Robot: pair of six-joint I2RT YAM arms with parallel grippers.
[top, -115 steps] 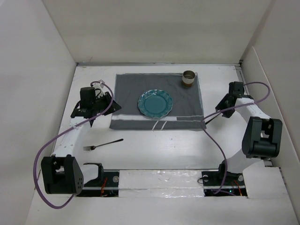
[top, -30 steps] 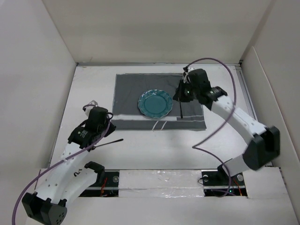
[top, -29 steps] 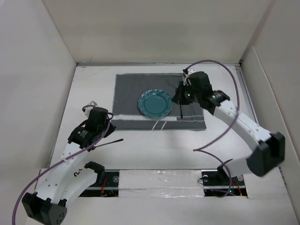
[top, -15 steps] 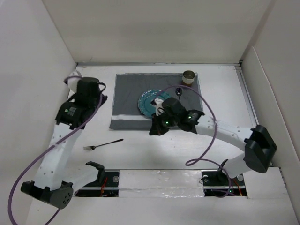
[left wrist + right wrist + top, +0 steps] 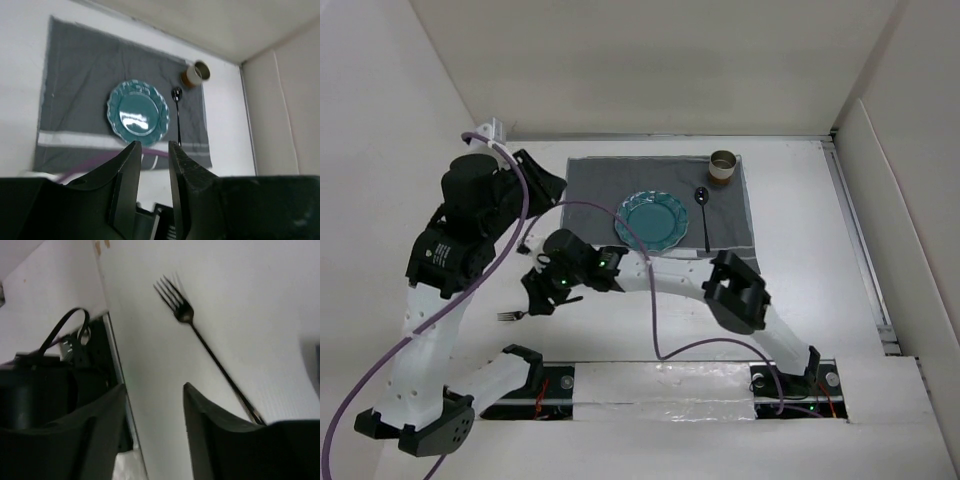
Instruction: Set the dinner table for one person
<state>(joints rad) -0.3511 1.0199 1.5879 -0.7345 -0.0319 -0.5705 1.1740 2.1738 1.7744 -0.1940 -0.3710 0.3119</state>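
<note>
Left fingers, slightly apart and empty, hang high above the white counter; right fingers, wide apart and empty, sit low over it close to one fork, with one grey mat, one teal plate, one spoon and one cup further right.

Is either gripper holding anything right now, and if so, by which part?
Nothing is held. The right gripper is open over the fork, which lies flat on the dinner table; the left gripper is empty too.
</note>
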